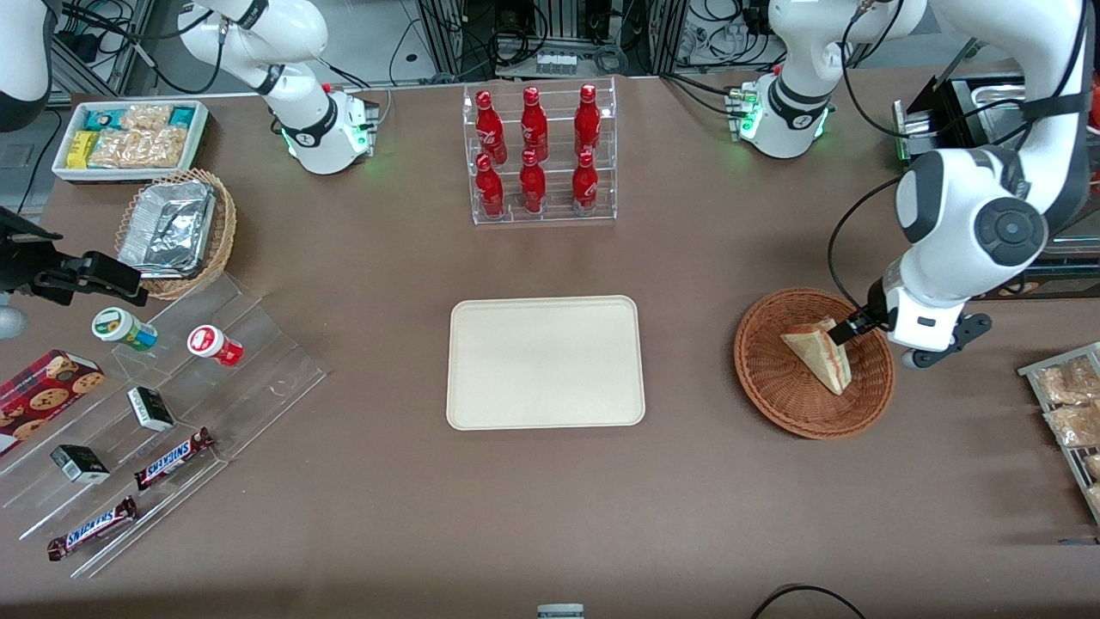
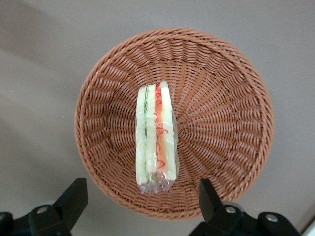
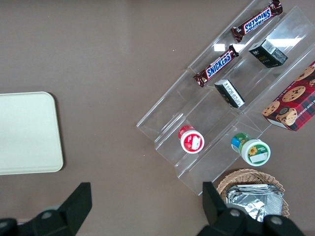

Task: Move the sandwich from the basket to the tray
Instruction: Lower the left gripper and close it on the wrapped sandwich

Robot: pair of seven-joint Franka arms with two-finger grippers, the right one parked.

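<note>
1. The left arm reaches out from its base and bends down at the elbow, with its wrist well above the surface.
2. Its hand (image 1: 852, 330) points downward.
3. The two dark fingers (image 2: 74, 196) stand wide apart, gripping nothing.
4. Nothing lies between the fingertips.

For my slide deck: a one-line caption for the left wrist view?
Open gripper poised above triangular white-bread sandwich lying in round reddish-brown wicker basket.
</note>
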